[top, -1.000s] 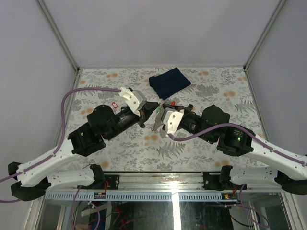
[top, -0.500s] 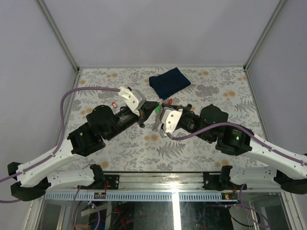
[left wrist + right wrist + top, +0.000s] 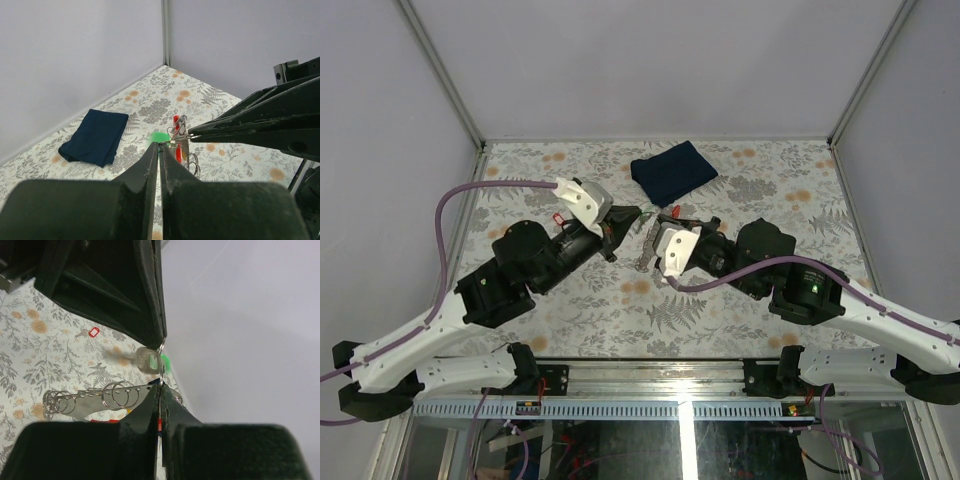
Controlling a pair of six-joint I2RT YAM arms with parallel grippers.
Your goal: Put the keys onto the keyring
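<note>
Grey floral bench (image 3: 590, 300) below; we see the left tool (image 3: 160, 147) drawn back leftward. It and the right tool (image 3: 160, 386) pinch shut on the keyring (image 3: 179, 136). The green key (image 3: 160, 136) dangles between them, apparently threaded.

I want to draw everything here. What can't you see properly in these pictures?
- Yellow-orange key: only a small bit shows in the wrist views; both arms hide the middle from above.
- Green key: blurred in the right wrist view, mostly behind the left claw in the left wrist view.
- Whether it's threaded on the keyring: too tiny from above.
</note>
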